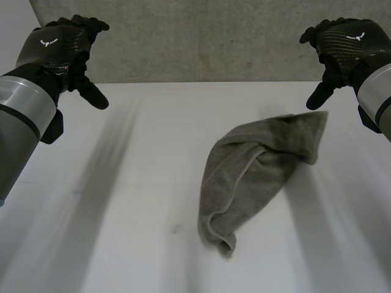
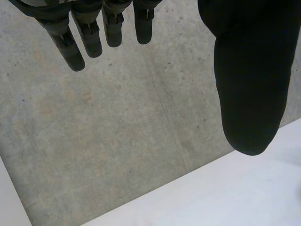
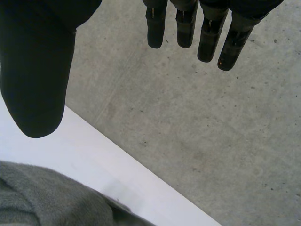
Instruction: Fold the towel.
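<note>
- While both grey arms hang over the table's far edge, the black left hand [image 1: 58,49] has its fingers straight and loosely spread, with the thumb set wide apart, and it holds nothing.
- The black right hand [image 1: 345,43] mirrors it at the other side: its fingers are relaxed and extended, its thumb points down and inward, and its grasp is empty.
- By count there are two hands, one towel and one table.
- The crumpled grey-brown terry towel [image 1: 256,168] lies on the flat white table [image 1: 110,213], right of the middle. It forms a long heap running from a far corner near the right thumb down to a bunched end nearer the robot.
- In the right wrist view that far corner [image 3: 42,200] sits beneath the thumb, with bare table between them.
- The table's far edge passes under both hands, and beyond it lies a rough grey concrete surface [image 1: 201,36].
- The tabletop is open across the whole left half and along the near side.
</note>
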### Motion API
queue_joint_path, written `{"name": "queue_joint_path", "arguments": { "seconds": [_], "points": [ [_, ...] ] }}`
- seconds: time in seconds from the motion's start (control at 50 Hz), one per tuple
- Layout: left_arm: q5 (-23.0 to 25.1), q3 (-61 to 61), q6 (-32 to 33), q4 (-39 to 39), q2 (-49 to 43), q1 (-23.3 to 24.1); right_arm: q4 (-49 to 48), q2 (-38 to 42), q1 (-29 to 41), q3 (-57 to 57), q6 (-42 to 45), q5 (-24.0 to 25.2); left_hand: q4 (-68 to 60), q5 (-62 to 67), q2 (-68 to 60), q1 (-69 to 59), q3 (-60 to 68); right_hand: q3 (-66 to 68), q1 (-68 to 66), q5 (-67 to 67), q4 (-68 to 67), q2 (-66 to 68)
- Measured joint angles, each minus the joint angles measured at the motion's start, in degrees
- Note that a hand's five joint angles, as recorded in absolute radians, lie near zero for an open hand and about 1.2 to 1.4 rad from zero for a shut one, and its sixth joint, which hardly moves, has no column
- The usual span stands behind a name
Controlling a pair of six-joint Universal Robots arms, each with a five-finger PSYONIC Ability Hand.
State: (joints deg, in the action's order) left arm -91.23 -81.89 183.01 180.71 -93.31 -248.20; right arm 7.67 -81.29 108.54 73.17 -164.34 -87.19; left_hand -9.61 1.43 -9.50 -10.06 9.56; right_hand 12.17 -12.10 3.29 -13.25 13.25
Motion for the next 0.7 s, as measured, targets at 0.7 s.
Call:
{"name": "queue_joint_path", "arguments": {
  "seconds": [0.7],
  "points": [
    [3.2,3.0,-20.8,-5.6,-21.7,13.8,0.6,13.4,-0.6,-1.5,24.2,1.9,-9.2,7.5,-9.3,-8.7,9.3,0.0,0.0,0.0,0.0,0.0]
  ]
}}
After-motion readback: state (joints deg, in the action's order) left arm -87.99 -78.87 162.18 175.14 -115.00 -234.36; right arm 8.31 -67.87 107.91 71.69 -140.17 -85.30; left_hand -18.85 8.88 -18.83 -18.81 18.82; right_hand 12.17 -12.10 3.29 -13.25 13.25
